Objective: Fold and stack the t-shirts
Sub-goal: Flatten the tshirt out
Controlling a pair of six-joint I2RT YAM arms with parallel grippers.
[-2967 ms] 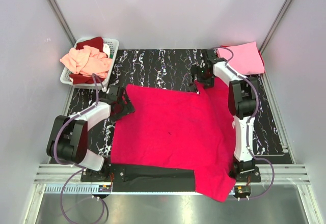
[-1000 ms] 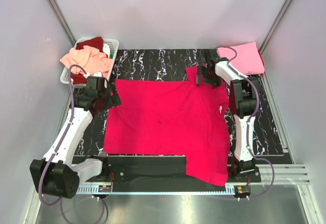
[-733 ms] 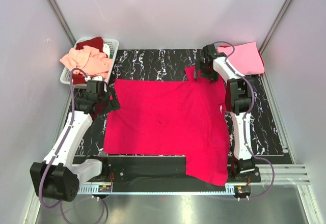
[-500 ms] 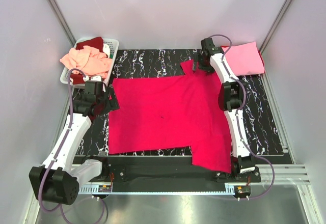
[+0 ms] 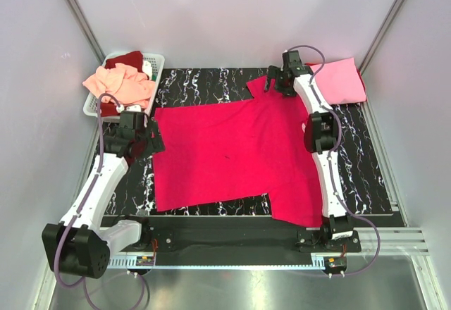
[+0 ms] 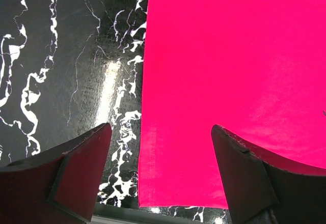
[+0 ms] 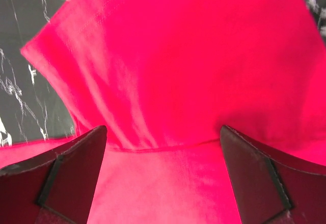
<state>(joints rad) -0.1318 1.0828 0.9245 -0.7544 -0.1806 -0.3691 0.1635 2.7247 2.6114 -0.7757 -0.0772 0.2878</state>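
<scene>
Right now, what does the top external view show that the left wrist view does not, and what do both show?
Only the top external view shows the white slotted plastic basket with a crumpled peach shirt, the folded light pink shirt and the right claw. Both show the left claw open, hovering over the cloth's straight edge. Both show the bright crimson-red t-shirt spread on the black marbled table.

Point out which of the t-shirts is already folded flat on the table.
The light pink t-shirt at the far right corner: a neat flat rectangle. The crimson-red t-shirt lies spread open, and the peach t-shirt is crumpled on the white basket.
</scene>
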